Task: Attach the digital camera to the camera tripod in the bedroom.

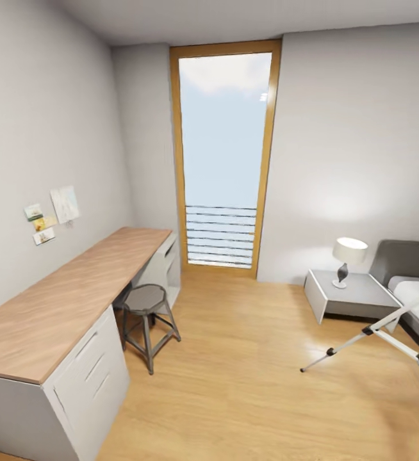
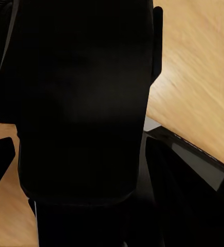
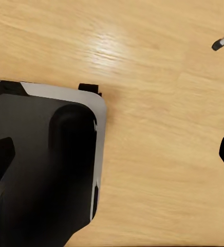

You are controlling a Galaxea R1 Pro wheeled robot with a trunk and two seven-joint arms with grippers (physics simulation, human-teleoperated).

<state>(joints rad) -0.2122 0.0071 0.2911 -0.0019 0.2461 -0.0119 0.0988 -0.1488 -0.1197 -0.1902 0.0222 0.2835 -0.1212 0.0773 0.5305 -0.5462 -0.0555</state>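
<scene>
I see the silver-white tripod (image 1: 389, 336) with black joints on the light wood floor (image 1: 248, 371), beside the grey nightstand (image 1: 353, 296) bearing a white-shaded lamp (image 1: 347, 259). I can't identify the camera, and the state of my left fingers is unclear; the right fingers appear parted, holding nothing.

Head view high over bedroom; wrist views close above wood floor (image 3: 158, 77).

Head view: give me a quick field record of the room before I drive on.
room: white-walled, light wood floor, tall wood-framed window
tripod: silver-white three-legged camera tripod, legs at right edge, head cut off
left side: long wooden desk top on white drawers, round grey metal stool beside it
right side: grey nightstand with white-shaded lamp, grey bed beyond
camera: not identifiable
grippers: left state unclear, right open and empty
</scene>
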